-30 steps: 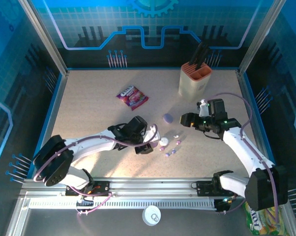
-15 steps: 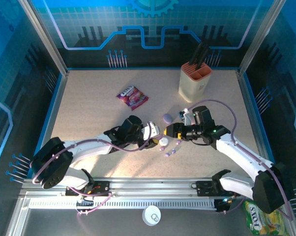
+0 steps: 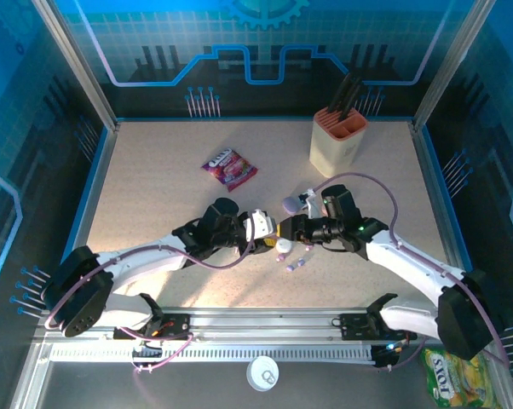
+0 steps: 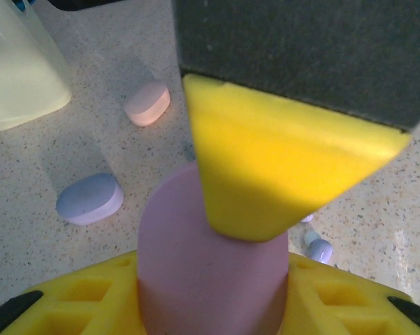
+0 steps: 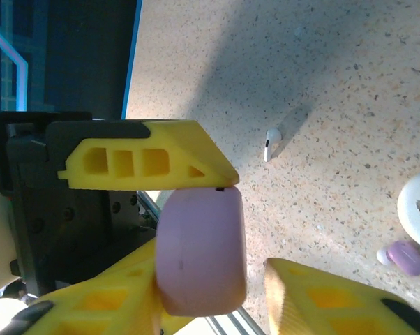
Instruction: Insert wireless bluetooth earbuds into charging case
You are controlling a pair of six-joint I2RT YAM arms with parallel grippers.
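Left gripper point(image 3: 269, 238): pinching pink case point(image 4: 210, 265) | right gripper point(image 3: 288, 228): closing, one finger touching pink case | earbuds point(image 3: 297, 261): loose on surface point(image 3: 154, 187), just beside.

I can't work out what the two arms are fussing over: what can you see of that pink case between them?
The pink case is a smooth, rounded pebble, matte plastic by its look, with no open lid showing. The left gripper pinches it between yellow fingers, off the speckled table. The right gripper is closing around it, one finger against its side, the other apart.
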